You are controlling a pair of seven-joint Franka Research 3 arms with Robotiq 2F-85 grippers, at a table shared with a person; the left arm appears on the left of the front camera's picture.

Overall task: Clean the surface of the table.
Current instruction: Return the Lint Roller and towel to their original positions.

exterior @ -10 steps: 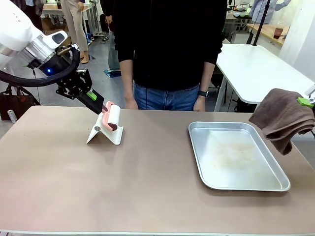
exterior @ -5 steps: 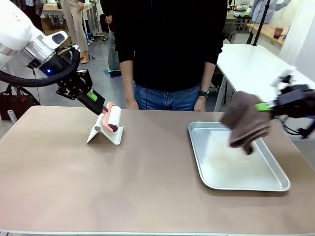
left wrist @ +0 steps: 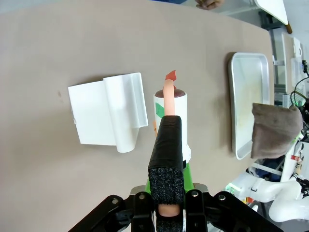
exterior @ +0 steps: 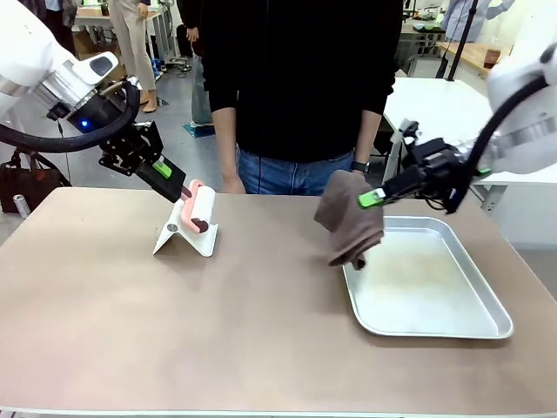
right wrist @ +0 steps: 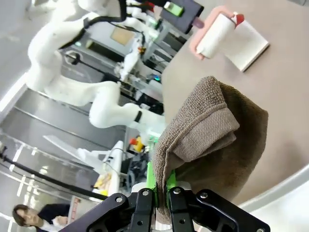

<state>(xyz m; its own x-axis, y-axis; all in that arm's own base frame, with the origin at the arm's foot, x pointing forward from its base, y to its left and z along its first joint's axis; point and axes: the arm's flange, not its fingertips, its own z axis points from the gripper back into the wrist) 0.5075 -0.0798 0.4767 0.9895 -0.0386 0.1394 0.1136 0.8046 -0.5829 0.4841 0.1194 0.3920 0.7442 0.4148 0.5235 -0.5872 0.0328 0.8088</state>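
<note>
The tan-brown table [exterior: 226, 322] spans the front view. A pink-handled lint roller [exterior: 199, 207] rests over its white stand [exterior: 186, 238] at the table's far left, and my left gripper [exterior: 180, 189] is shut on its handle. From the left wrist, the roller [left wrist: 169, 107] lies beside the stand [left wrist: 108, 114], with the handle between my left gripper [left wrist: 168, 145] fingers. My right gripper [exterior: 373, 198] is shut on a brown cloth [exterior: 352, 219] hanging over the tray's left edge, well above the table. The right wrist view shows the cloth [right wrist: 212, 130] bunched in my right gripper [right wrist: 161, 192].
A silver metal tray [exterior: 477, 324] lies on the table's right half with faint smears inside. A person in a black top [exterior: 300, 78] stands at the far edge, hands by the table rim. A white-topped table [exterior: 452, 122] stands behind on the right.
My right arm has swung in from the right edge, carrying the brown cloth leftward across the tray to its left rim. The left gripper and lint roller have stayed put.
</note>
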